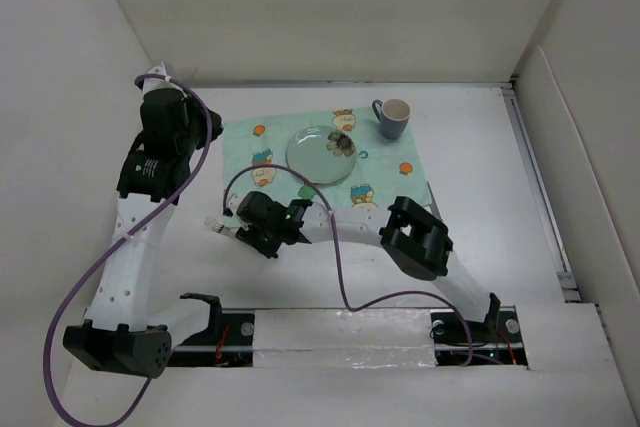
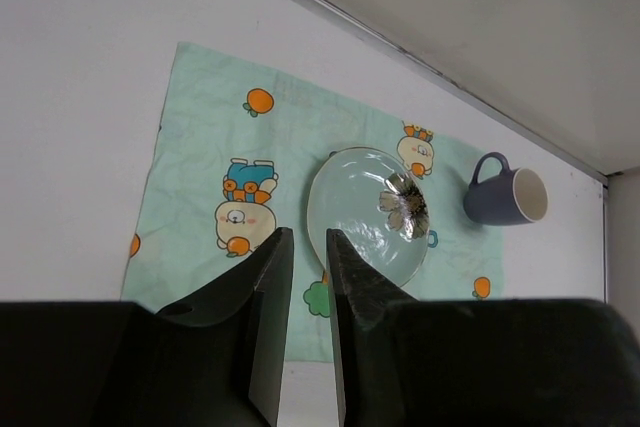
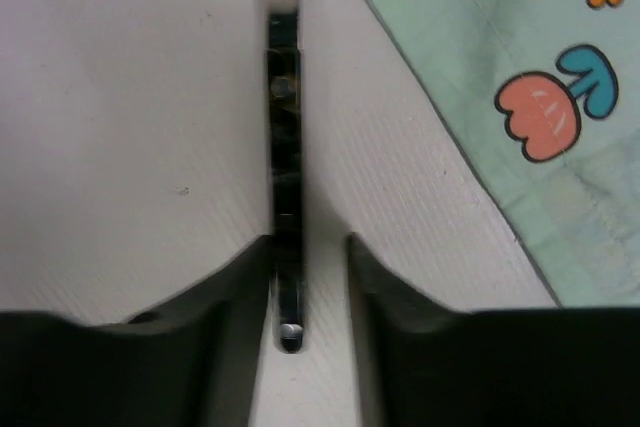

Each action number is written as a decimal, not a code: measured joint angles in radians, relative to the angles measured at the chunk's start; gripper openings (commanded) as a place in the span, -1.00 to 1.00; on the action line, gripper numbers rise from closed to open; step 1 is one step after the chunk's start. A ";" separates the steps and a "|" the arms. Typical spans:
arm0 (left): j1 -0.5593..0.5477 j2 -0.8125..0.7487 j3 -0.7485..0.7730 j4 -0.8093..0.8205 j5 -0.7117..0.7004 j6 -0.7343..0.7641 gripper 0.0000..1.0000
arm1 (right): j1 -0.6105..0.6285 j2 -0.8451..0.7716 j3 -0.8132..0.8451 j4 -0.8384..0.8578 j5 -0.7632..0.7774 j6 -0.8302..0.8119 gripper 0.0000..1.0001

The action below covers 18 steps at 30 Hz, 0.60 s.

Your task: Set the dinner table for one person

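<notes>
Nearest to us, the right gripper (image 3: pixel 308 242) is sitting low on the white surface (image 1: pixel 480 157). It is let go, with a thin shiny utensil (image 3: pixel 285 147) lying between its fingers, near the green mat (image 1: pixel 245 137). Farther back, we are seeing a glass plate (image 1: pixel 315 157) resting on the mat and a blue cup (image 1: pixel 392 119) at its far corner. The left gripper (image 2: pixel 308 237) is hanging high above, a little open and holding nothing.

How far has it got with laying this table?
Done: placemat, glass plate on it, mug at its far right corner. In hand: the right fingers straddle a metal utensil lying on the table left of the mat, loosely. Left: probably more cutlery; none other shows.
</notes>
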 measured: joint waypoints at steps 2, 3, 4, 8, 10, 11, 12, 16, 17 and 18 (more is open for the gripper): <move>0.000 0.000 0.000 0.000 0.000 0.002 -0.64 | 0.003 0.020 0.032 -0.013 0.015 0.000 -0.81; 0.000 0.001 0.000 0.000 0.000 0.005 -0.63 | 0.004 0.030 0.048 -0.019 0.025 0.000 -0.93; 0.000 0.002 0.000 0.000 -0.002 0.008 -0.62 | 0.006 0.034 0.056 -0.023 0.029 0.003 -1.00; -0.015 0.015 0.005 -0.002 -0.042 0.036 -0.52 | 0.011 0.027 0.058 -0.039 0.026 0.008 -1.00; -0.021 0.027 0.018 -0.008 -0.074 0.056 -0.42 | 0.011 0.006 0.047 -0.055 0.013 0.015 -1.00; -0.021 0.032 0.026 -0.011 -0.090 0.067 -0.40 | 0.011 -0.012 0.037 -0.056 0.002 0.020 -1.00; -0.022 0.034 0.034 -0.013 -0.105 0.077 -0.39 | 0.006 -0.035 0.031 -0.060 -0.010 0.028 -1.00; -0.022 0.036 0.053 -0.012 -0.148 0.105 -0.36 | -0.026 -0.144 0.028 -0.060 -0.059 0.097 -1.00; -0.021 0.036 0.054 -0.011 -0.151 0.109 -0.36 | -0.044 -0.165 0.040 -0.060 -0.061 0.122 -1.00; -0.021 0.037 0.054 -0.012 -0.151 0.112 -0.36 | -0.066 -0.177 0.060 -0.061 -0.060 0.146 -1.00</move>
